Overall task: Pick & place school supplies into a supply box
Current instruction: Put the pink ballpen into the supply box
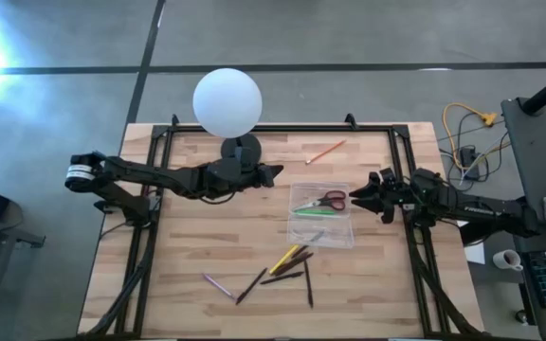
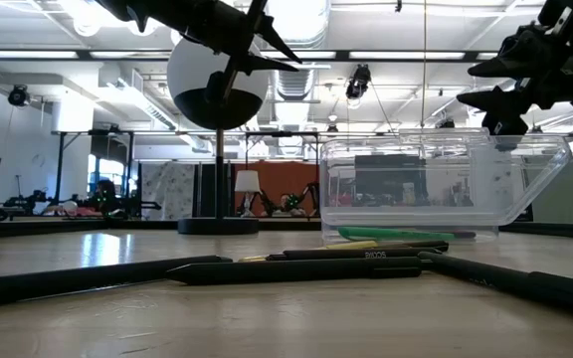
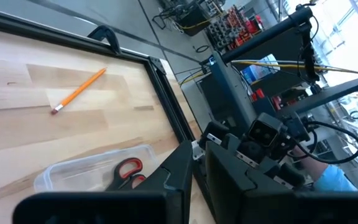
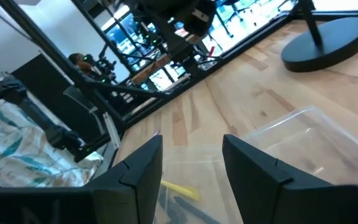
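While your right gripper (image 1: pixel 355 196) hovers with fingers spread and empty at the supply box's (image 1: pixel 335 234) 3 o'clock edge, the box sits right of the table's (image 1: pixel 197 237) centre, holding the red-handled scissors (image 1: pixel 322 200) and green marker (image 1: pixel 309 213). Your left gripper (image 1: pixel 278 171), fingers pressed together, hangs at the box's 10 o'clock, beside the globe lamp (image 1: pixel 227 101). One orange pencil (image 1: pixel 325 152) lies at the box's 12 o'clock; the yellow pencil (image 1: pixel 285 258), pink pen (image 1: pixel 220 284) and dark pens (image 1: pixel 285 278) lie scattered toward its 7 o'clock.
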Tool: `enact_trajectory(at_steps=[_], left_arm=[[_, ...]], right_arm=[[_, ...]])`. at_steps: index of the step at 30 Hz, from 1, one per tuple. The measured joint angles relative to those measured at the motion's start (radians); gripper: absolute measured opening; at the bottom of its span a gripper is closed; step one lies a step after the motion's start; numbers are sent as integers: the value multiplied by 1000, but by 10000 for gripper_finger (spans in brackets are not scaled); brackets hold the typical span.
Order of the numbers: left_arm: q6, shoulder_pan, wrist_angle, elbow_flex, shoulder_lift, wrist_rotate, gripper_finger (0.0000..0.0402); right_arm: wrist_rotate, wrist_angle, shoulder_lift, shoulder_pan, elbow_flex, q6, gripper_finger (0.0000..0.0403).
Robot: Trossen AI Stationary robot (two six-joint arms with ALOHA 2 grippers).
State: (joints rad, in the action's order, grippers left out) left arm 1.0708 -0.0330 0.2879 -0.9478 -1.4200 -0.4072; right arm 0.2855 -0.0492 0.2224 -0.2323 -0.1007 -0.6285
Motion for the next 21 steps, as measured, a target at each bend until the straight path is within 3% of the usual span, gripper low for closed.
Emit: enact_trajectory(at_steps=[21], left_arm=[[-25,0,-2,-1,0,0,29]], right_arm=[[1,0,1,7,0,0,160]])
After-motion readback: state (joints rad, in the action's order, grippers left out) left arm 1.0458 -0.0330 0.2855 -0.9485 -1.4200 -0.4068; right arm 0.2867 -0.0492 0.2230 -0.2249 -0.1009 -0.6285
